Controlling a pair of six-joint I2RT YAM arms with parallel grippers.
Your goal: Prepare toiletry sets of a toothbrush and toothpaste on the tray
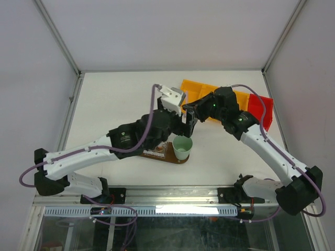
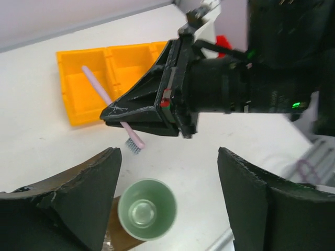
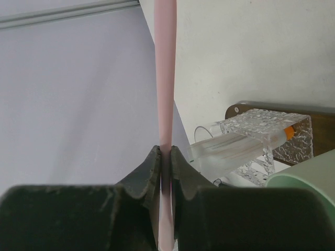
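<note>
A: Is the tray point(image 1: 168, 159) filled?
B: Not yet. It bears a green cup point(image 2: 146, 209) with no brush inside; the brush apparently remains to be placed.
A: The pink toothbrush point(image 2: 99, 86)?
B: Aloft just beyond the cup, pinched by the right gripper point(image 3: 164, 154); left gripper point(image 2: 168, 157) spread, empty.

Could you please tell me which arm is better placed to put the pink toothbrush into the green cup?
The right. The right gripper is shut on the toothbrush, whose bristle end hangs near the cup on the tray. The left gripper is open and empty, with nothing to place.
</note>
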